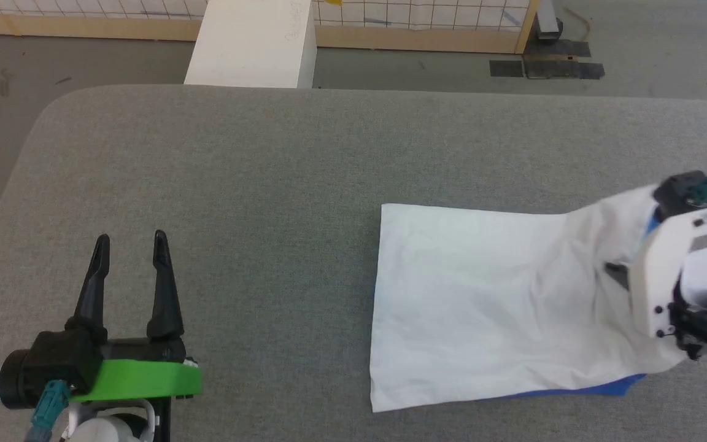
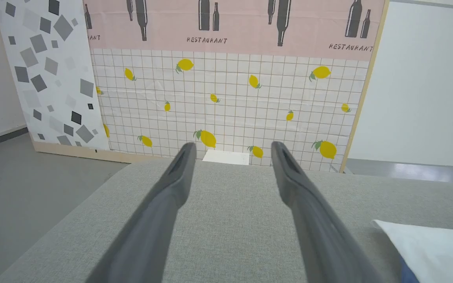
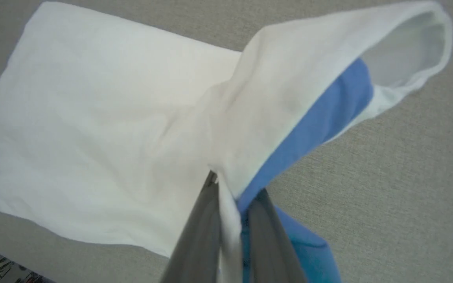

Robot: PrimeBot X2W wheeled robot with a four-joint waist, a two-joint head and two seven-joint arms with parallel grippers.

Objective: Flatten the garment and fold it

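One garment (image 1: pixel 482 294) lies on the right half of the tabletop (image 1: pixel 267 159). It is soft white cotton, its left part spread in a roughly rectangular sheet with shallow creases, and a strip of bright blue shows along its near edge. Its right end is gathered and lifted off the surface. There, in the right wrist view, the right claw (image 3: pixel 234 188) has its two dark tapered fingers pinched together on a bunched fold of white and blue cloth. From that fold the fabric curls upward into an open loop with a blue band along its inner edge. The left claw (image 1: pixel 131 239) is at the lower left above bare tabletop, well apart from the garment. Its two long, dark, pointed fingers are spread with nothing between them (a bright green band wraps the wrist behind them). The tabletop is covered in grey, felt-like woven fabric and has a rounded far-left corner. One white box (image 1: pixel 255 43) stands against its far edge. The floor (image 1: pixel 53 55) is a dull grey. Two patterned panels stand behind it: a lemon panel (image 2: pixel 230 98), gridded white under a pink band of bottle silhouettes marked "RESTAURANT", and a squares panel (image 2: pixel 45 70) with scattered grey squares.
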